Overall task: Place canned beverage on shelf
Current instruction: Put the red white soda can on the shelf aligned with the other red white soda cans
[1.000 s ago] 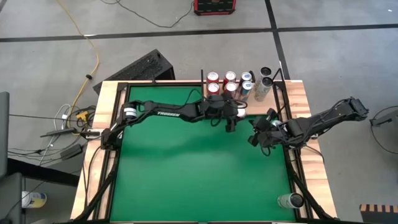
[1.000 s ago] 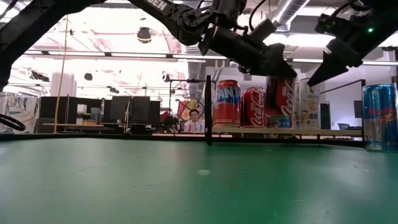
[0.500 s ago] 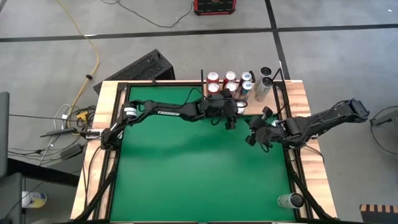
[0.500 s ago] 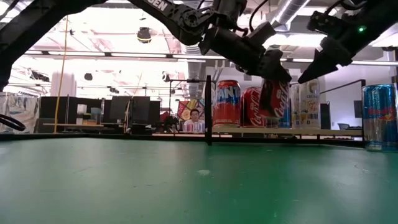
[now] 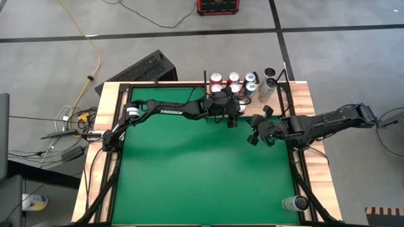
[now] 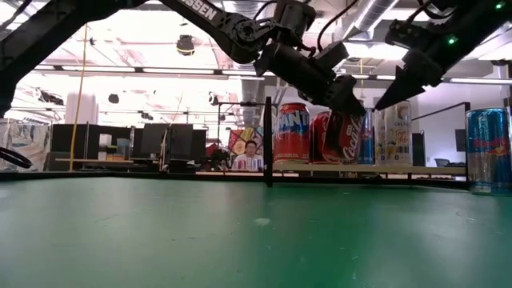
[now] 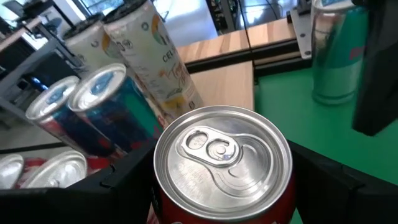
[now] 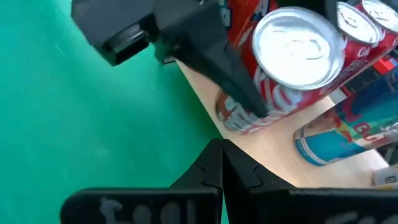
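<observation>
My left gripper (image 6: 340, 100) is shut on a red Coca-Cola can (image 6: 346, 138), which it keeps over the near edge of the pale wood shelf (image 8: 273, 149). The can's silver top (image 7: 221, 162) fills the left wrist view. Several cans stand upright on the shelf (image 6: 416, 170): an orange-and-blue one (image 6: 292, 132), another red one (image 6: 322, 136) and a white one (image 6: 398, 132). My right gripper (image 5: 255, 133) hovers shut above the green table, just right of the held can, and touches nothing. My left gripper pinches the can's side wall just below the top rim (image 7: 158, 186), one dark finger (image 7: 118, 186) on each side. The fingers come from the table's left, slanting a little downward. The can is tilted, its bottom end (image 8: 233, 118) close over the shelf board; whether it touches, I cannot tell.
A tall blue-and-silver can (image 6: 488, 148) stands on the green table right of the shelf. Thin black posts (image 6: 267, 140) rise at the shelf's edges. Another can (image 5: 295, 203) stands at the near right corner. The middle and near part of the table is bare green (image 5: 189, 176).
My left gripper has turned a little, tipping the red can further aslant at the shelf's near edge. My right gripper has drifted toward the far edge and the left arm, staying shut.
</observation>
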{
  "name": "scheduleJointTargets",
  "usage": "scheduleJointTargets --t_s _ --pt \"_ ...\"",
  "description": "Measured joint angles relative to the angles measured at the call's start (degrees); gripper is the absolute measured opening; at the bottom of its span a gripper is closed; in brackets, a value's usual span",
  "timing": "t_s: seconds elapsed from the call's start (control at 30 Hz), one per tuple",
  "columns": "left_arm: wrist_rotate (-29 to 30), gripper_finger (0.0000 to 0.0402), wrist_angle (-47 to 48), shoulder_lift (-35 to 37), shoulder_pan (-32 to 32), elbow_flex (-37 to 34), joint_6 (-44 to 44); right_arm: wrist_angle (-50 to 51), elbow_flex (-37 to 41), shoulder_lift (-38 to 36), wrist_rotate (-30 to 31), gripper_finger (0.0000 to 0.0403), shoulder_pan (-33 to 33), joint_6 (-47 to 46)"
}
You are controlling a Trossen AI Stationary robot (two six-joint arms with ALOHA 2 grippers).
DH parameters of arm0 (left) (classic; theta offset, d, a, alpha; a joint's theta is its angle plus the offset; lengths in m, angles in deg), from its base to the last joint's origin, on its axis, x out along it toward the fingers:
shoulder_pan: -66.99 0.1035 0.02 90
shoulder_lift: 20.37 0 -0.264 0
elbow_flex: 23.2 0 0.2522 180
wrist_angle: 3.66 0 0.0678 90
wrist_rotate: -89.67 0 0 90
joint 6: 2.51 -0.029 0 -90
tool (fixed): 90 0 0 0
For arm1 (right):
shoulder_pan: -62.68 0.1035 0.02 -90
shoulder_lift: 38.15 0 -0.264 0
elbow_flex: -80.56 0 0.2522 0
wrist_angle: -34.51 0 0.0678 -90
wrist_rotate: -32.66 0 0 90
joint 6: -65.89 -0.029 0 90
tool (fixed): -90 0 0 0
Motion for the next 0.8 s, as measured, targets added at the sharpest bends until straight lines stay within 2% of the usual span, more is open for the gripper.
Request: scheduleJointTargets --t_s 0.37,0.6,0.8 --pt "-0.3 0.0281 0.0 -0.1 0.1 0.0 0.5 -1.8 0.0 0.0 -3.6 0.0021 -3.1 3.1" --pt "1.2 0.0338 -0.4 -0.2 0.1 0.1 1.0 -1.9 0.0 0.0 -4.5 0.0021 -3.2 3.3" --pt "1.2 0.0341 0.2 -0.2 0.1 0.2 1.0 -1.9 0.0 0.0 -4.5 0.0021 -3.2 3.3"
